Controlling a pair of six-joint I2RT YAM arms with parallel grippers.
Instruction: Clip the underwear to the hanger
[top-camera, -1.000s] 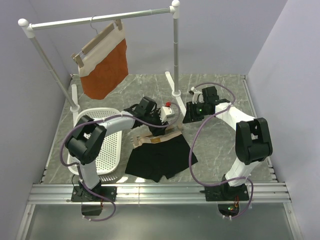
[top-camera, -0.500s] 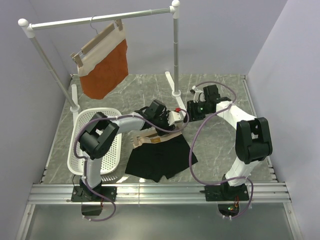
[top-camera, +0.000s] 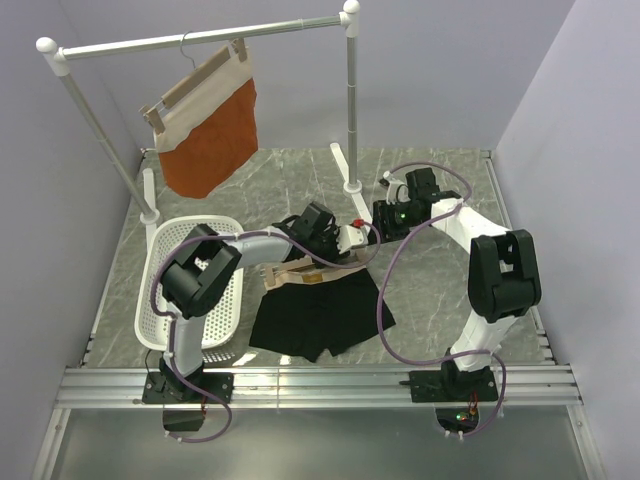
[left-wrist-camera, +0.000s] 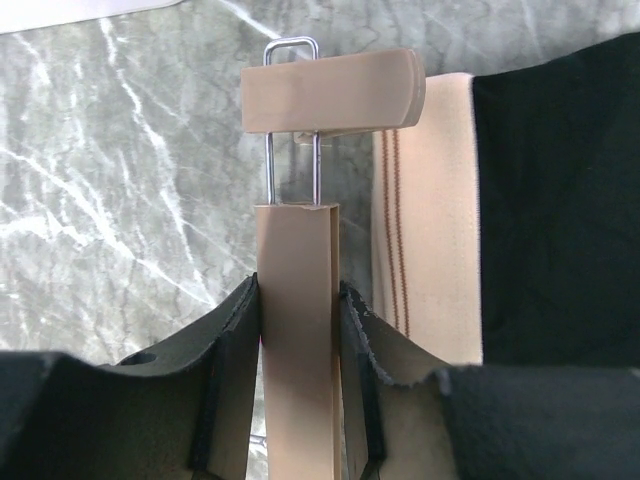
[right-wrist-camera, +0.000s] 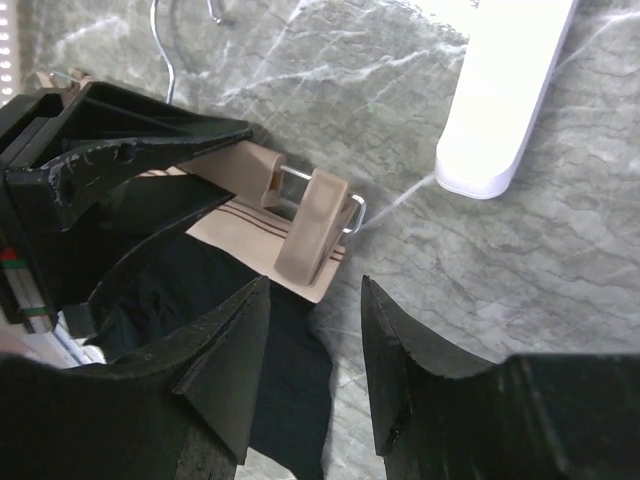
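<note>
The black underwear (top-camera: 315, 318) lies flat on the marble table, its tan waistband (left-wrist-camera: 425, 200) toward the back. The pale wooden hanger (top-camera: 300, 270) lies along that waistband. In the left wrist view my left gripper (left-wrist-camera: 298, 300) is shut on the hanger's bar (left-wrist-camera: 297, 350), both fingers pressed against its sides. The bar's end clip (left-wrist-camera: 335, 90) sits just ahead, beside the waistband. My right gripper (right-wrist-camera: 315, 290) hovers open just short of the same clip (right-wrist-camera: 315, 225), with nothing between its fingers (right-wrist-camera: 225, 360). The hanger's wire hook (right-wrist-camera: 165, 50) shows at the top left.
A white basket (top-camera: 190, 290) stands at the left. Behind it is a clothes rack (top-camera: 200, 40) with a rust-orange garment (top-camera: 210, 130) on another hanger. The rack's white foot (right-wrist-camera: 500, 90) lies close beyond my right gripper. A metal rail (top-camera: 320, 385) runs along the near edge.
My left arm has swung right along the hanger and its jaws have closed on the bar. My right gripper has opened a little and stayed near the clip.
</note>
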